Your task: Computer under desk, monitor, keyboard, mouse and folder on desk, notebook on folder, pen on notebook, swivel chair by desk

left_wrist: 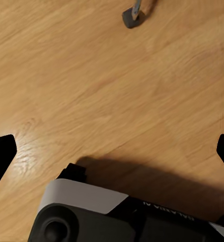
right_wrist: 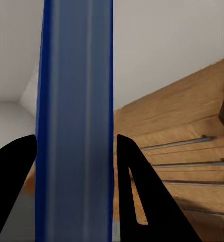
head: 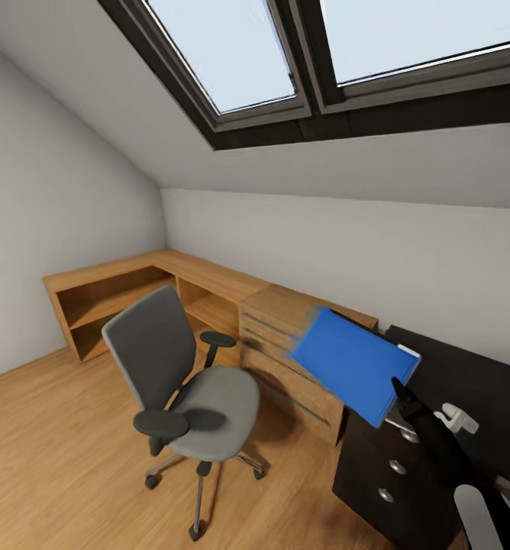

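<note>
Head view shows the right gripper holding the blue folder up in the air at the right of the scene, tilted, above the near end of the wooden drawer unit and the left edge of a black cabinet desk with round silver knobs. From the right wrist camera the two dark fingers sit closed against either face of the folder, seen edge-on. The swivel chair stands to the left on the wood floor with its seat bare. The left gripper points down at the floor with its fingertips wide apart and nothing between them; a castor lies beyond it.

The step in hand looks like carrying the folder to the desk. The grip is near the middle of one short edge, and a thick, stiff folder like this does not sag; slow turns and a level wrist would help. It should go down flat, with room left on top for the notebook.
</note>
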